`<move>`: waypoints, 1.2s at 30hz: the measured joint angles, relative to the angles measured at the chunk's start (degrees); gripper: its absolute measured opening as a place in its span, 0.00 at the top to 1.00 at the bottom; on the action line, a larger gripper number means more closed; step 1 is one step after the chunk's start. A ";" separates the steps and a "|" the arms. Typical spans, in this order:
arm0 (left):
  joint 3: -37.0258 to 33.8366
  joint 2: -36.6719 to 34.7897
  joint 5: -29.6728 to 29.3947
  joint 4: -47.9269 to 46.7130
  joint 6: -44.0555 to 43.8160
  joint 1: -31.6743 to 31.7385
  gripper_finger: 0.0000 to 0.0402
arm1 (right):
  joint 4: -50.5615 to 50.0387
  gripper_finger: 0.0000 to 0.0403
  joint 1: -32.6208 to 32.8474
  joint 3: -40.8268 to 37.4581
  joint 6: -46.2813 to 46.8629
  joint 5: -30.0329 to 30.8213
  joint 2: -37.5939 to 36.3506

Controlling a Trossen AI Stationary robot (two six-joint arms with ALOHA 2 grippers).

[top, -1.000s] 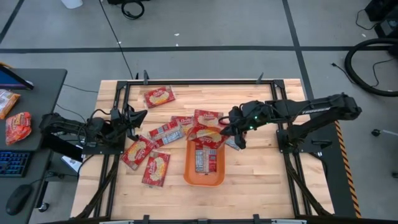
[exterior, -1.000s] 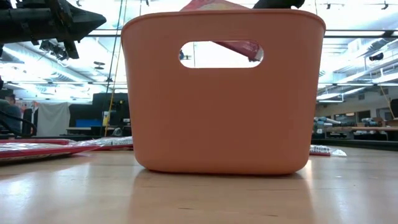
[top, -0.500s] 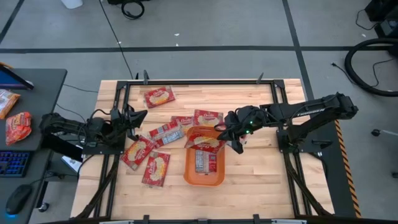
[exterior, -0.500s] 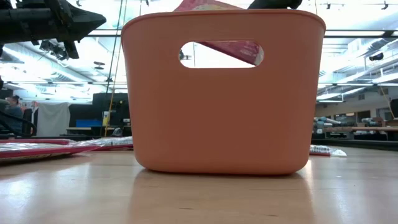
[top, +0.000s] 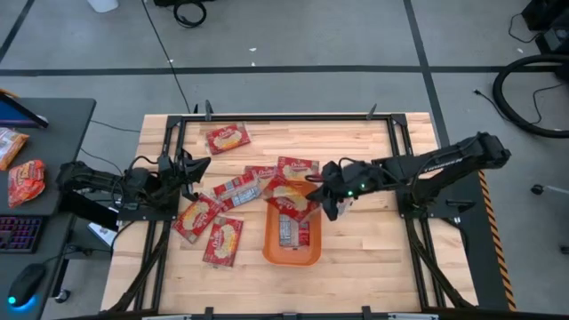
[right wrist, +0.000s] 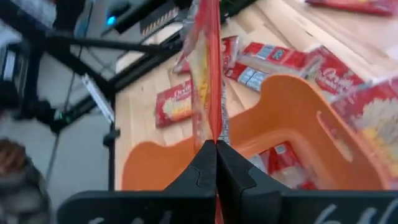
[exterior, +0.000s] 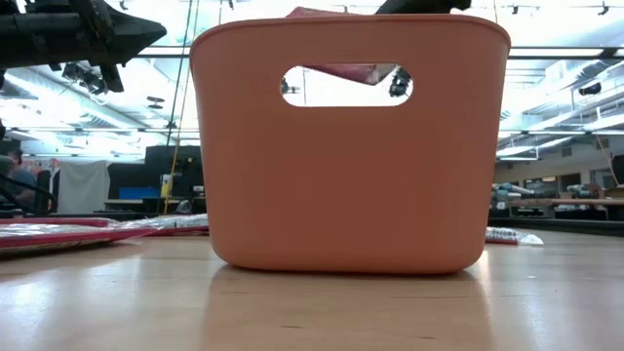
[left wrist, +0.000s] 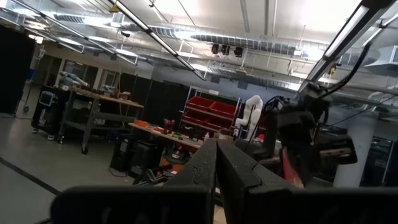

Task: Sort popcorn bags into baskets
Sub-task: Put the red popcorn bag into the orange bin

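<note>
The held popcorn bag (top: 291, 197) hangs edge-on over the far end of the orange basket (top: 292, 258), pinched between the pressed-together fingers of the right gripper (top: 325, 200). In the right wrist view that bag (right wrist: 207, 74) rises straight up from the gripper (right wrist: 215, 163), with the basket's (right wrist: 292, 115) rim below and beyond it. 1 packet (top: 287, 229) already lies flat on the basket floor. From bench height the basket (exterior: 349, 175) fills the middle of the view, and a strip of the red bag (exterior: 341, 71) shows through its handle slot.

Loose popcorn bags lie on the bench (top: 373, 249) to the left of the basket: 2 (top: 222, 241) (top: 198, 217) near the front-left, 3 more (top: 236, 188) (top: 260, 172) (top: 297, 166) just behind the basket, and 1 (top: 228, 137) apart near the far edge.

The left gripper (top: 197, 166) hovers at the left side of the bench, its fingers closed together on nothing, as the left wrist view (left wrist: 216, 168) shows.
</note>
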 joint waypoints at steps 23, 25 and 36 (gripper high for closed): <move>-0.01 0.02 -0.02 9.55 16.77 0.00 0.96 | 3.57 1.00 19.97 -5.01 42.88 31.56 9.28; -0.01 0.00 -0.02 10.18 16.79 0.00 0.96 | 3.84 1.00 20.47 -3.68 44.72 32.15 11.61; -0.01 0.02 -0.01 10.28 15.55 0.00 0.96 | 3.98 0.94 22.11 1.03 52.61 31.49 18.84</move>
